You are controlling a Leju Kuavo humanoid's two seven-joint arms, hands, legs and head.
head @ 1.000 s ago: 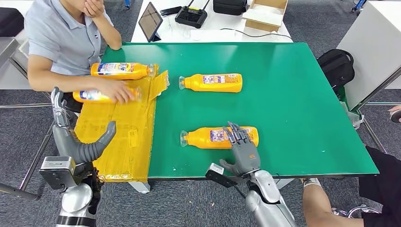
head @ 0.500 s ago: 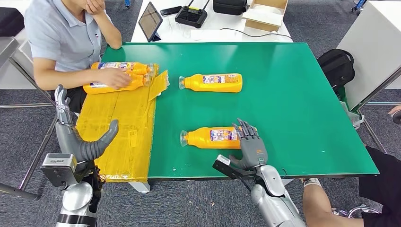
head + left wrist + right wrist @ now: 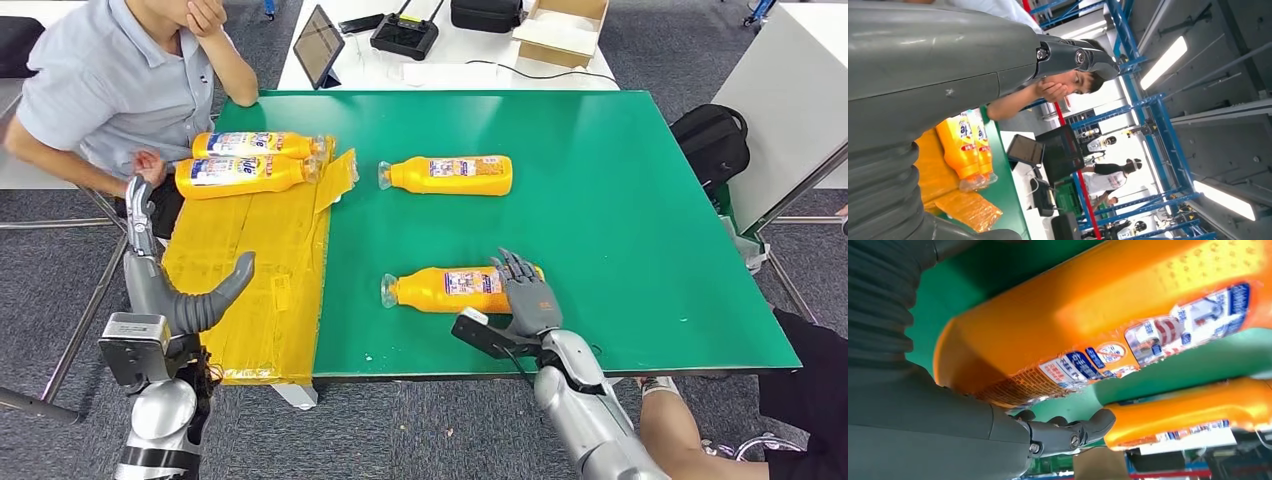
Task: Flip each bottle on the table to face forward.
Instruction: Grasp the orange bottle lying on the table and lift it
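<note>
Lower centre of the head view: 1 orange bottle [image 3: 450, 289] lies on the green table [image 3: 620, 200], long axis left-right, cap pointing left. The right hand [image 3: 527, 297] rests spread fingers on its base end. The left hand [image 3: 170, 280] is held open, fingers apart, at lower left.

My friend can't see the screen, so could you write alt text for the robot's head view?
The robot's right hand rests on an orange bottle lying on a green table. Another bottle lies farther back, and two more sit on yellow sheeting beside a seated person.
</note>
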